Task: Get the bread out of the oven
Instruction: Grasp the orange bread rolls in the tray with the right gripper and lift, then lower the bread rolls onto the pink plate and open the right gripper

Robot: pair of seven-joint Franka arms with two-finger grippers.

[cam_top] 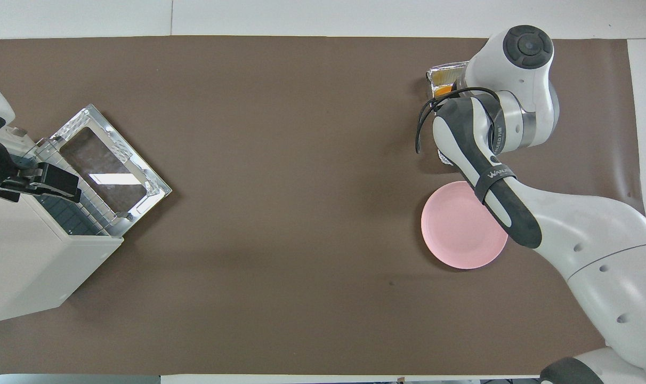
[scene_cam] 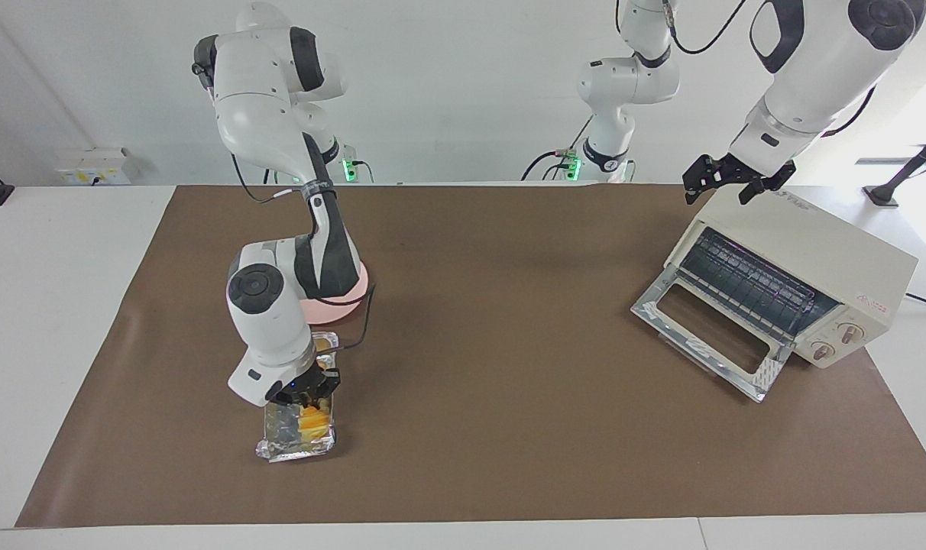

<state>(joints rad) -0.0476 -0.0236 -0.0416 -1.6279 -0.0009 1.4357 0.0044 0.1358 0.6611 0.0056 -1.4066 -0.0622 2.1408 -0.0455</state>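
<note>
Facing view: the right gripper [scene_cam: 310, 397] is down on the golden-yellow ridged bread [scene_cam: 314, 420], in the crinkled silver foil tray [scene_cam: 295, 443] farther from the robots than the round pink plate [scene_cam: 341, 305]; whether its fingers clamp the loaf I cannot tell. The left gripper [scene_cam: 726, 179], fingers spread and empty, hovers over the boxy cream-white toaster oven [scene_cam: 807, 252].

Overhead view: the oven's [cam_top: 30, 266] glass door [cam_top: 107, 170] lies dropped open; the bread [cam_top: 443, 89] peeks out beside the right arm.

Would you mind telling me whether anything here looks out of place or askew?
The oven sits askew at the left arm's end of the table, door down, its rack bare. The bread lies in a crumpled foil tray under the right gripper, farther from the robots than the pink plate.
</note>
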